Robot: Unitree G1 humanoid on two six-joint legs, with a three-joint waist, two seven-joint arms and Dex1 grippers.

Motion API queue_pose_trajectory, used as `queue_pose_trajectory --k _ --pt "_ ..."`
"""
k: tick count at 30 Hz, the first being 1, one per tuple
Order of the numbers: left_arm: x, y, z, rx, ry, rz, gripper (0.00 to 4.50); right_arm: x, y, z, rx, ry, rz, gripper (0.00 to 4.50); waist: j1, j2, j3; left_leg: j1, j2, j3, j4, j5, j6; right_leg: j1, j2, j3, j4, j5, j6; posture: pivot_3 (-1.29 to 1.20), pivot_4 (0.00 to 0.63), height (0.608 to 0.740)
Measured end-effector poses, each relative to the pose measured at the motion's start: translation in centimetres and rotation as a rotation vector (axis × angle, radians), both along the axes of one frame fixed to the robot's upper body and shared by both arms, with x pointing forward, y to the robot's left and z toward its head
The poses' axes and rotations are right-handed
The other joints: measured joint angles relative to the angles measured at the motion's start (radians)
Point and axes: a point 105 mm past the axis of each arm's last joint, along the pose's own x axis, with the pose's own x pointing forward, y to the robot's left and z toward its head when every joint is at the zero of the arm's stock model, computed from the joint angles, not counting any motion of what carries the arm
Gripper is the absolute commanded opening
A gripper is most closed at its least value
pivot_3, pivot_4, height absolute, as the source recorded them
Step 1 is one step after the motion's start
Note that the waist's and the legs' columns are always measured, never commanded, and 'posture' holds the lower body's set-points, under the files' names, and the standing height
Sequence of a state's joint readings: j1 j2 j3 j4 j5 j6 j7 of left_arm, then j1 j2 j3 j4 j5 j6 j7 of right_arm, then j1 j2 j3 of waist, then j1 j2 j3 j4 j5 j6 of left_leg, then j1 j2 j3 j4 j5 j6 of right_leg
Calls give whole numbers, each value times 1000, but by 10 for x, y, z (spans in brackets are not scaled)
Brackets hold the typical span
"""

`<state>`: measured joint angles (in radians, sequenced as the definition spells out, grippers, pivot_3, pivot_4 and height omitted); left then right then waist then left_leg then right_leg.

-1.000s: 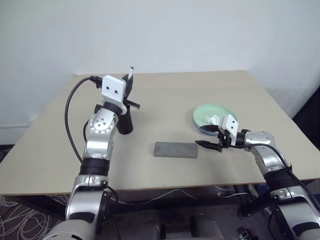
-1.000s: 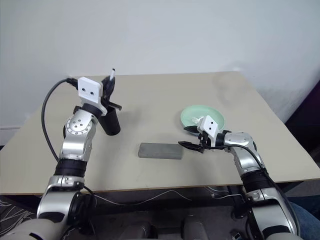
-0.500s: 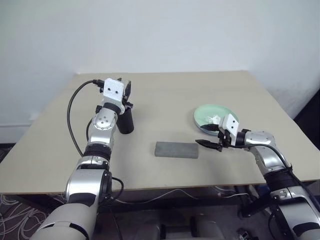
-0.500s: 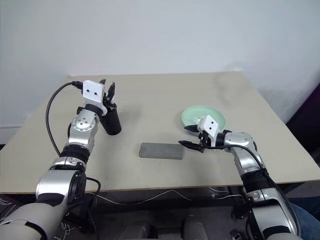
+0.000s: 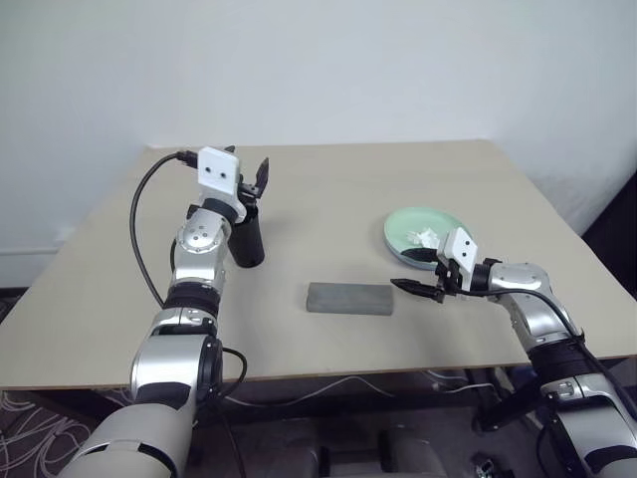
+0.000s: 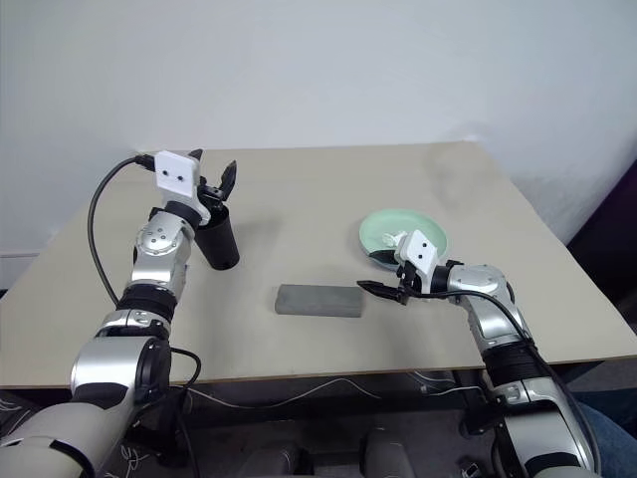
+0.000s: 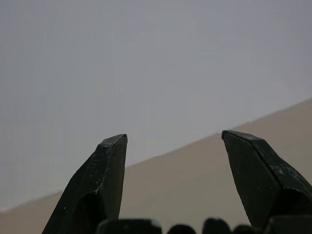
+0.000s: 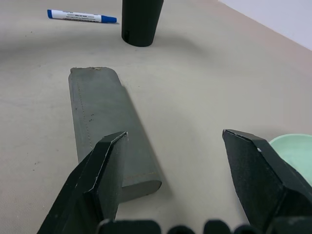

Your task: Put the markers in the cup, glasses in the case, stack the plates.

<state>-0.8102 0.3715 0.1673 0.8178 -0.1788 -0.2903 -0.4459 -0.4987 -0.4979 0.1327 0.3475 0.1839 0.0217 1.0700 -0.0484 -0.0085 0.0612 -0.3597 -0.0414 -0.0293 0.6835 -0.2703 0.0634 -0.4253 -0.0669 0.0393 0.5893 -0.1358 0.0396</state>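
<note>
Your left tool (image 6: 212,180) hangs above the rim of the cup (image 6: 218,244) with its jaws spread wide and nothing between them. Your right tool (image 5: 418,286) is likewise released and empty, hovering low over the tabletop (image 5: 328,199) between the case (image 5: 349,298) and the green plate (image 5: 410,226).

The biggest risk looks to be the cup: it is a tall, tapered black tumbler, narrow at the base and matte plastic, so a nudge from your left tool on its way out could tip it over. Lift clear before swinging sideways.

The right wrist view shows a marker (image 8: 81,16) lying flat on the tabletop near the cup's base. It is a slim, smooth white barrel with a blue cap, so it may roll or slip under a pinch that is off-centre.

The case lies closed; it is a flat grey box with rounded corners and a stitched, slightly textured skin. Pushing on it would likely slide it rather than open it.

The green plate is shallow and glossy and holds a crumpled white tissue (image 5: 425,237). Your right tool is close enough to clip the rim.
</note>
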Motion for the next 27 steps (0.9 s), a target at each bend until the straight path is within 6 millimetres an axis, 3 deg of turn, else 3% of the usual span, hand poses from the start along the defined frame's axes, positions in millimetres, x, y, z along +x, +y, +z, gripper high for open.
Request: queue_pose_trajectory --k 6,13,17,27 --pt "-58 4 -20 -75 177 -330 3269 0 1 0 0 2 2 3378 -4 0 0 0 1 0 -1 0 0 -1 1 0 1 0 0 0 0 740" --pt "-111 24 -39 -9 393 -435 3269 2 3 -1 4 7 9 3378 -3 1 1 1 2 0 0 -2 -4 0 1 0 1 -1 -1 0 0 740" --pt "-118 46 -56 77 492 -338 3269 2 3 -1 3 8 17 3378 -3 1 1 1 2 0 0 -2 -4 -1 1 0 1 -1 -1 0 0 740" --pt "-105 121 -89 186 621 82 3269 2 5 1 3 0 27 3378 3 1 1 0 2 0 -2 -2 -5 -2 0 -1 0 0 -1 0 0 740"
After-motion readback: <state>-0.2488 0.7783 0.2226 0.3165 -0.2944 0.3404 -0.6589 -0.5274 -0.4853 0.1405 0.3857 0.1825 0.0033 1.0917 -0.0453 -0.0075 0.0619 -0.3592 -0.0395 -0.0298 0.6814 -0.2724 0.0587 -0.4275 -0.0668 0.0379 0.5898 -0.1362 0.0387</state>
